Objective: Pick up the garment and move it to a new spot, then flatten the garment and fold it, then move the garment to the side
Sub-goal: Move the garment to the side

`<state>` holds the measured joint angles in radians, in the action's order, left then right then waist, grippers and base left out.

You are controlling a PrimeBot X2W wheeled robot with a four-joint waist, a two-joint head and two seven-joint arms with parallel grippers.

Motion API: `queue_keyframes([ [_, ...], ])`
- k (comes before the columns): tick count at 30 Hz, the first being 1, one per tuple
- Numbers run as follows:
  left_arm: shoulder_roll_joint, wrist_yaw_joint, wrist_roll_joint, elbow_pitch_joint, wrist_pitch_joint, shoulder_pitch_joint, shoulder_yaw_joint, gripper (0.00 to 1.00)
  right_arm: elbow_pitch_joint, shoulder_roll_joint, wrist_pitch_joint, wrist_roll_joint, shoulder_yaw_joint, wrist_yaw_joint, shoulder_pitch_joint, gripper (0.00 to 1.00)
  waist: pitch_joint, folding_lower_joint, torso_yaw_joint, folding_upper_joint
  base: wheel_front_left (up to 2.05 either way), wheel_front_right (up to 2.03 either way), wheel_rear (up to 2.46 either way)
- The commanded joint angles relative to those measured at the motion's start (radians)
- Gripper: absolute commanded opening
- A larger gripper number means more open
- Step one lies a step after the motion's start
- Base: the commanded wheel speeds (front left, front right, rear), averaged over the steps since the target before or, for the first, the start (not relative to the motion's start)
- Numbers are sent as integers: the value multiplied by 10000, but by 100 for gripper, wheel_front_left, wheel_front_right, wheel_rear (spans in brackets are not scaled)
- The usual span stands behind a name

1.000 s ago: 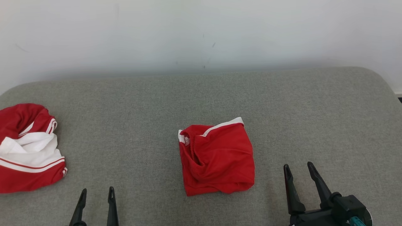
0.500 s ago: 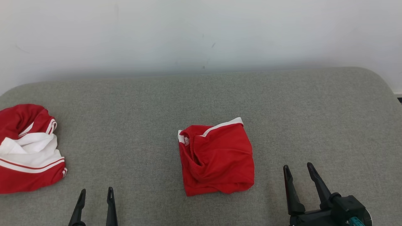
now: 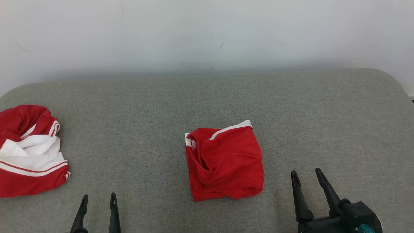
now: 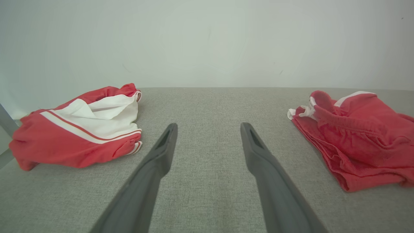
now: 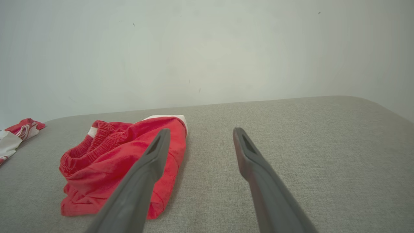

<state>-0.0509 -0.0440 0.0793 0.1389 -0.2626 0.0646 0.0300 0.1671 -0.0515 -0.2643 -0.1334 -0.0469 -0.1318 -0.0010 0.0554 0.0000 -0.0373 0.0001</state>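
The left fingers (image 3: pixel 81 213) and right fingers (image 3: pixel 298 194) stood apart and empty, with the folded red garment (image 3: pixel 226 165) lying between the two pairs, its waistband label (image 3: pixel 193 145) unreadable.

- Red-and-white garment (image 3: pixel 30 155): left part cut off by the head view's left edge. In the right wrist view, just a scrap at the left edge.
- Red shorts (image 3: pixel 224 163): right side cut off by the left wrist view's edge.
- Left gripper (image 3: pixel 99 195), right gripper (image 3: pixel 306 170): lower parts cut off by the head view's bottom edge.
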Motion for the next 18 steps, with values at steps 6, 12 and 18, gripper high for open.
queue_keyframes([
  [6, 10, 24, -35, -5, -27, 53, -2, 100, 10, 24, -1, 27, -9, 24, 35, 100, 10, 0, 49, -1, 0, 0, 0],
  [12, 10, -5, -13, 35, -27, 11, -50, 100, 27, 22, -3, 13, 103, 24, 55, 100, -1, 0, 160, -1, 0, 0, 0],
  [18, 10, -35, -20, 62, -27, -24, -133, 100, 186, 24, -1, -17, 161, 24, 22, 100, -17, 0, 410, -1, 0, 0, 0],
])
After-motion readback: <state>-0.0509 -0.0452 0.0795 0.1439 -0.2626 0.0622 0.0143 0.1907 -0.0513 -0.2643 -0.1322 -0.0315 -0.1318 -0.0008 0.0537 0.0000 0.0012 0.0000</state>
